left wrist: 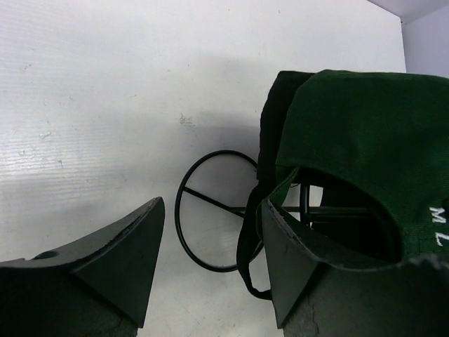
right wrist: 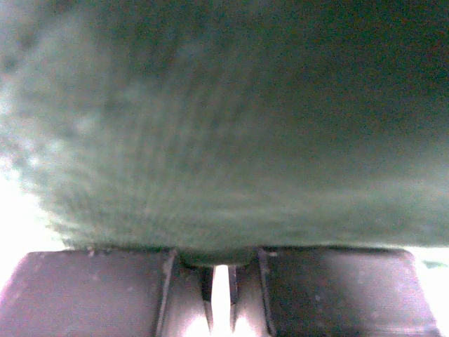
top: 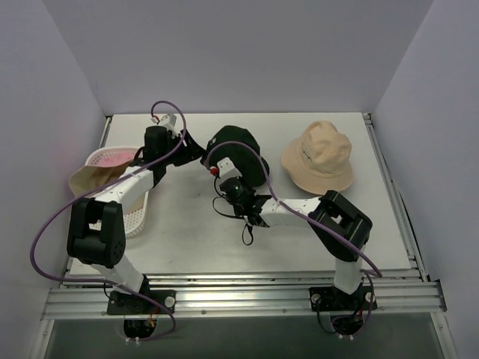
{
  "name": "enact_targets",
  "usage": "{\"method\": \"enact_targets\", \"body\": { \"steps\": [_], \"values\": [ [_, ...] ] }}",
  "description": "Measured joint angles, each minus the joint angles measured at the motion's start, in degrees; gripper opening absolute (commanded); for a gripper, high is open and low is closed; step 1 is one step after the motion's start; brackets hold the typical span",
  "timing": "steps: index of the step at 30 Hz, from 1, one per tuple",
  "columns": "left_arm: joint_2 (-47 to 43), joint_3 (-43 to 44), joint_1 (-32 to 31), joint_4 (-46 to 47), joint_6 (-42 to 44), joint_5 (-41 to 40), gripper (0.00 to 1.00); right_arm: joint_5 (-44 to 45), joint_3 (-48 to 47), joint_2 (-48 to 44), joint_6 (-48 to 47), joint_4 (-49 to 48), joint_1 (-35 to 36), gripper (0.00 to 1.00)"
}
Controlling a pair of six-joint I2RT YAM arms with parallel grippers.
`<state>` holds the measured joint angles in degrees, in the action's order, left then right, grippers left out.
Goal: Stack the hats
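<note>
**Both arms meet at the dark cap**

The green cap [left wrist: 365, 140] sits at the middle back of your table [top: 187, 239]. Your left gripper [left wrist: 210, 274] reaches in from the left, fingers spread, one just beside the cap's rear opening. Your right arm folds at the elbow and points left. The right gripper [right wrist: 221, 295] is pressed together, and blurred green cloth fills its camera. From above, the cap reads as one dark shape.
</note>
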<state>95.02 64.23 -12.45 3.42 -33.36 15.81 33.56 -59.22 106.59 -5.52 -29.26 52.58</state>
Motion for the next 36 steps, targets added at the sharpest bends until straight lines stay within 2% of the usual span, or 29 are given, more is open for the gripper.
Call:
{"method": "enact_targets", "body": {
  "steps": [15,25,30,32,36],
  "values": [
    [-0.76,1.75,0.00,-3.34,-0.44,-0.15,0.66,-3.06,5.62,-7.78,8.87,0.00,0.57,0.10],
    [-3.98,2.03,0.00,-6.84,-0.96,-0.94,0.75,-3.21,7.26,-14.51,12.37,4.46,6.12,0.11],
    [-5.42,3.93,0.00,-8.96,-1.18,-2.36,0.79,-4.17,8.35,-21.00,16.28,8.50,8.79,0.12],
    [-5.90,4.44,0.00,-10.03,-1.38,-3.21,0.85,-5.05,9.46,-23.78,17.81,10.12,8.87,0.13],
    [-6.75,5.62,0.00,-12.98,-1.95,-4.94,0.86,-7.61,10.62,-30.27,20.90,15.61,8.90,0.14]
  ]
}}
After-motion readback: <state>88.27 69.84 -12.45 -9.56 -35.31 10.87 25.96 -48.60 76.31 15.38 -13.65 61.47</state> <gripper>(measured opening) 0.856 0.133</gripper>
